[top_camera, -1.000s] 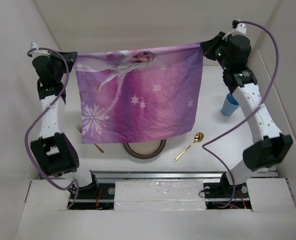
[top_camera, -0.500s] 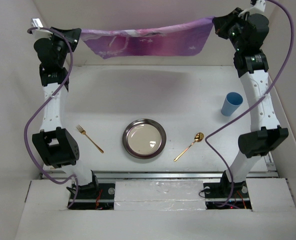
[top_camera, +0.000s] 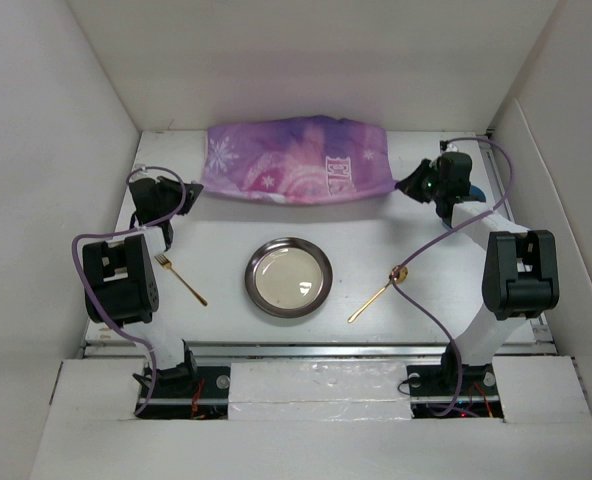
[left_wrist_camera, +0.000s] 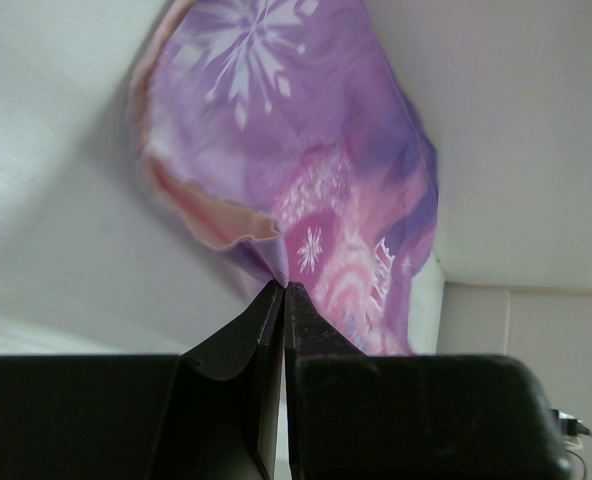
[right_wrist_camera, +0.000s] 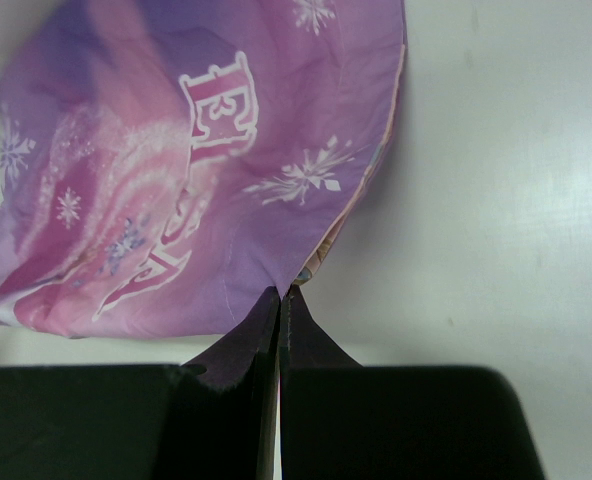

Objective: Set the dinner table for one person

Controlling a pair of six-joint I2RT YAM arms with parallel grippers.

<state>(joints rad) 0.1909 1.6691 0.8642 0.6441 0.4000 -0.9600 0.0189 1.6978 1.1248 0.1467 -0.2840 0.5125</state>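
The purple "ELSA" snowflake placemat point(top_camera: 294, 172) lies bunched and folded over at the far side of the white dinner table point(top_camera: 226, 235). My left gripper point(top_camera: 188, 190) is shut on its left corner, low over the table. My right gripper point(top_camera: 404, 186) is shut on its right corner. In the left wrist view the jaws point(left_wrist_camera: 284, 288) pinch a fold of the placemat point(left_wrist_camera: 306, 180). In the right wrist view the jaws point(right_wrist_camera: 286, 292) pinch the edge of the placemat point(right_wrist_camera: 176, 170). A metal plate point(top_camera: 288, 277) sits at the near middle, a fork point(top_camera: 181, 278) to its left and a gold spoon point(top_camera: 379, 292) to its right.
White walls close in the table on the left, back and right. The blue cup is almost wholly hidden behind my right wrist; a sliver of it point(top_camera: 475, 187) shows. Purple cables loop beside both arms.
Both arms have swung the placemat up and over to the back, then lowered it onto the far side of the table. The plate, fork and spoon are now uncovered.
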